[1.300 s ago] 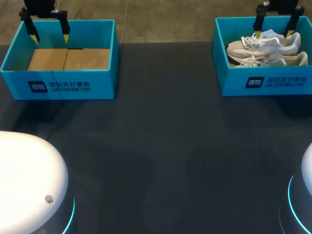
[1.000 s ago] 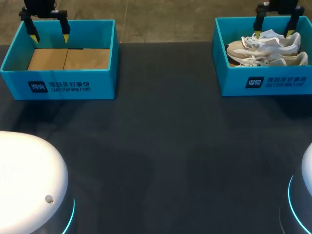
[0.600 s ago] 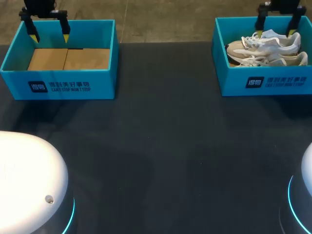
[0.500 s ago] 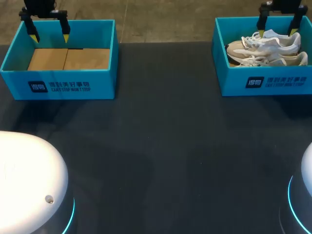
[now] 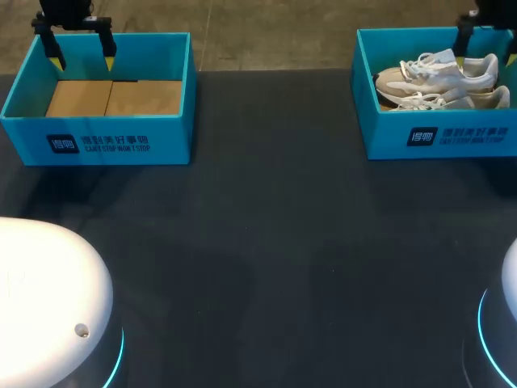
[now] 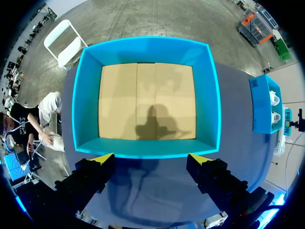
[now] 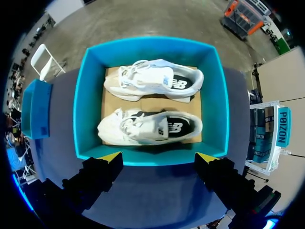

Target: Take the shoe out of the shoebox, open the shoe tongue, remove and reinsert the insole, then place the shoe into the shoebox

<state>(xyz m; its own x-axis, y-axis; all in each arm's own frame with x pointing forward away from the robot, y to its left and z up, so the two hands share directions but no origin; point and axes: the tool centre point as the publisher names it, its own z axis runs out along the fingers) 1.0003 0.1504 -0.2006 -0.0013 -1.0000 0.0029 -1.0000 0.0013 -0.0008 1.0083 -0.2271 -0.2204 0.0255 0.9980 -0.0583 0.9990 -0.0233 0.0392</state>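
Note:
Two white and beige shoes lie side by side in the blue shoebox (image 5: 436, 137) at the far right of the table. In the right wrist view they are one shoe (image 7: 147, 128) just ahead of the fingers and the other shoe (image 7: 152, 80) beyond it. My right gripper (image 5: 486, 52) (image 7: 158, 157) hangs open above the box's far wall and holds nothing. A second blue box (image 5: 97, 141) at the far left shows only its bare cardboard floor (image 6: 147, 100). My left gripper (image 5: 81, 61) (image 6: 151, 158) is open and empty above that box's far edge.
The dark table top (image 5: 266, 242) stretches between the two boxes and toward the front. White rounded arm bases (image 5: 48, 299) stand at the front left and front right corners.
My right gripper has shifted to the right along the far side of the shoebox, still open. The left arm and the shoes have not moved.

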